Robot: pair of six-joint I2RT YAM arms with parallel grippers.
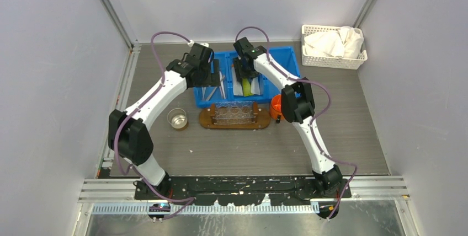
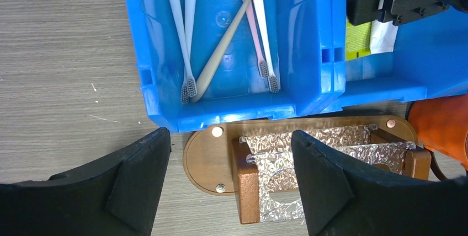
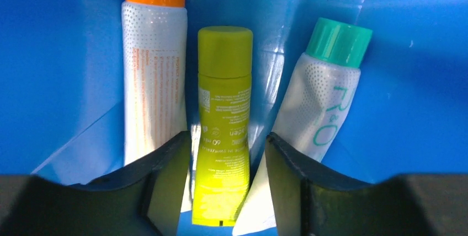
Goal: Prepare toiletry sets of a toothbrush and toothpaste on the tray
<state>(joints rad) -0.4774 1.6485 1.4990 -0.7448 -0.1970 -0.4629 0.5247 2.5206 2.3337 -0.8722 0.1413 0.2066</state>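
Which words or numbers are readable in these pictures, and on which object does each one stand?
"R&O": teal-capped white tube.
"60": yellow-green tube; its other print is too small.
Orange-capped white tube: orange print, too blurred to read.

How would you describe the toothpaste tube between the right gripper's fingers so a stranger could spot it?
Find the blue three-compartment bin behind the wooden tray; three tubes lie in its middle compartment. It is the centre one, a yellow-green tube with matching cap, flanked by an orange-capped white tube and a teal-capped white tube.
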